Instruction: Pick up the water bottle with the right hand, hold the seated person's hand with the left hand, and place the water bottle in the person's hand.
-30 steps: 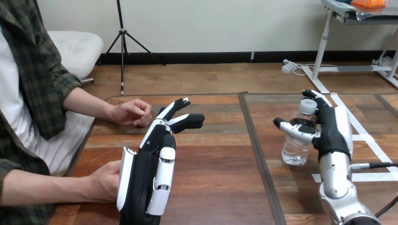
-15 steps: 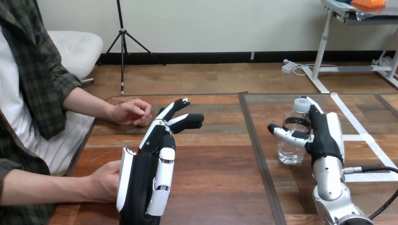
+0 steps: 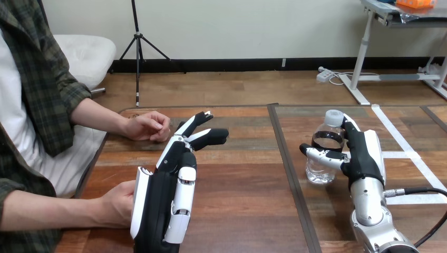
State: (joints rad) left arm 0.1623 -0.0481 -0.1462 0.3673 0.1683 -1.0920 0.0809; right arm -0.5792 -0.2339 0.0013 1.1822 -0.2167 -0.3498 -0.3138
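Bottle (image 3: 318, 169) clasped in my right hand (image 3: 363, 157) has moved nearer the table seam (image 3: 289, 158), so delivery seems begun; my left hand (image 3: 163, 205) lies open.

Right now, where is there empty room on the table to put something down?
The biggest bare patch is the middle of the table, between the left hand and the bottle gripped by the right hand. The left side is crowded: the left hand stands to the right of the person's farther hand and nearer hand.

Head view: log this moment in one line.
right hand: fingers round water bottle | left hand: open, beside person's lower hand | handover: not yet
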